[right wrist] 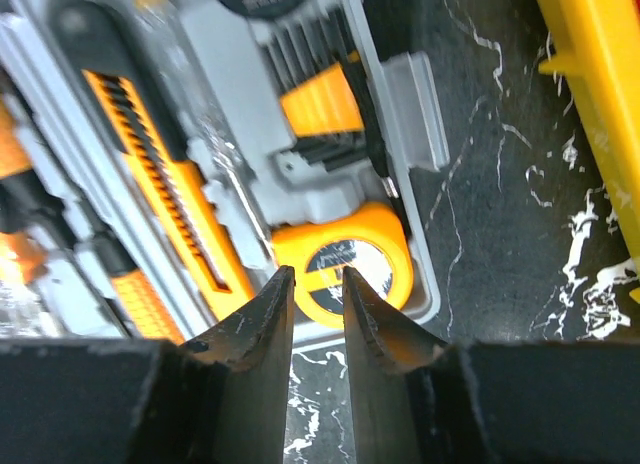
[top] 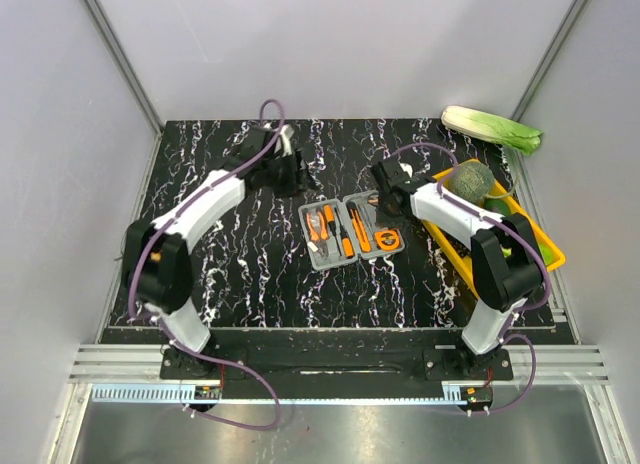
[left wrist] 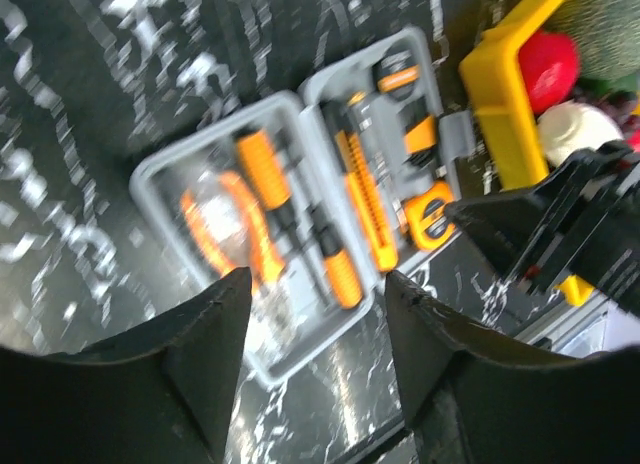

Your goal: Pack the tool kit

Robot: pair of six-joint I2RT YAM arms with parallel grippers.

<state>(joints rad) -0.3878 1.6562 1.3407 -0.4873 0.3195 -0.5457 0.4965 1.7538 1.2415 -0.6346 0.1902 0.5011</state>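
The grey tool kit case lies open and flat at the table's middle. It holds orange pliers, an orange utility knife and an orange tape measure. My left gripper hovers behind the case's left end, open and empty. Its wrist view shows the case, pliers and a screwdriver beyond the gripper. My right gripper is over the case's right end. In its wrist view the gripper is narrowly open and empty, just above the tape measure.
A yellow tray of vegetables stands right of the case, under my right arm, and also shows in the left wrist view and the right wrist view. A pale green cabbage lies at the back right corner.
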